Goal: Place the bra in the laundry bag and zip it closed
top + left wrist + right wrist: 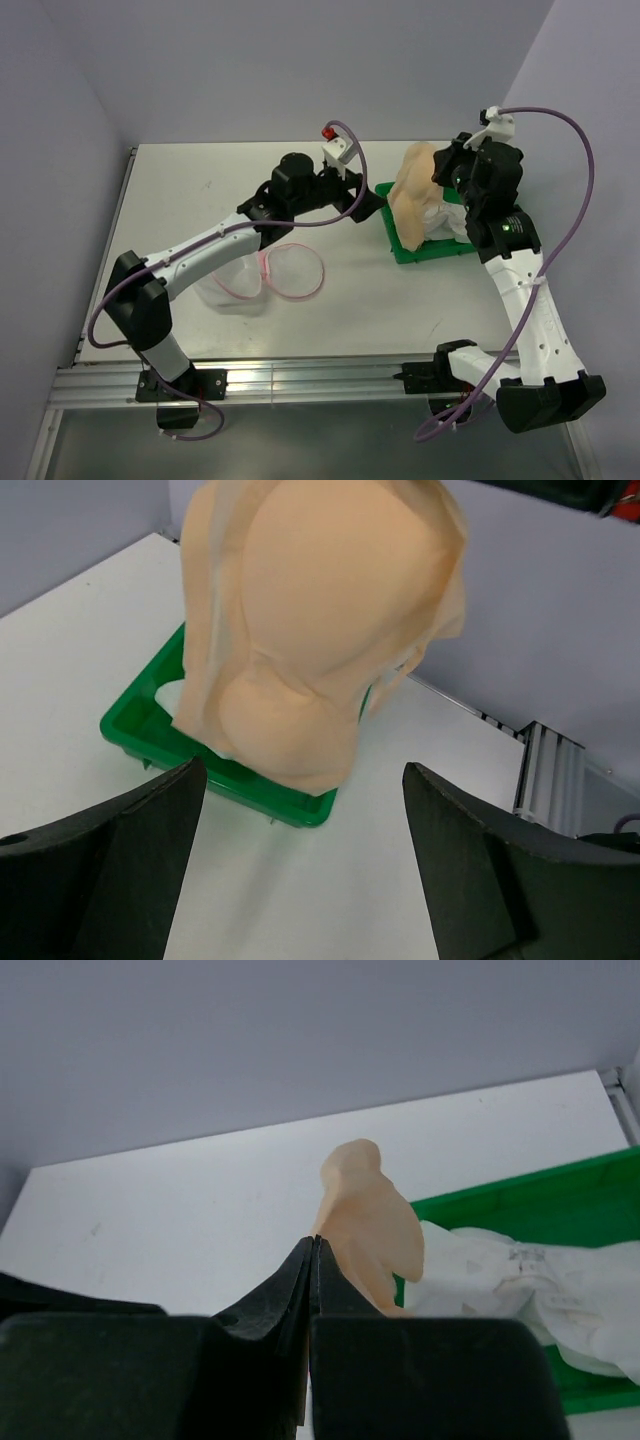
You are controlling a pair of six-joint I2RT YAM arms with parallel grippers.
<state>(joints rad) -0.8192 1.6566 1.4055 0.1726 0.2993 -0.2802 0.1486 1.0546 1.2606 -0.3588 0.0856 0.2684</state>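
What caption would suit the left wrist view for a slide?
Tan bra hanging upright over the green tray, framed by the open left jaws.

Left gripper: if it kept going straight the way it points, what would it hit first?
Most likely the bra, hanging straight ahead of the open left gripper over the green tray; depth is unclear.

The left arm (205,243) is stretched from its base at the near left toward the far middle, elbow raised, and the left gripper (305,850) is pointing to the right with its fingers (120,870) standing wide apart. The right arm (535,310) is rising steeply from its base, wrist bending inward, and the right gripper (315,1245) is pressing its jaws tightly together
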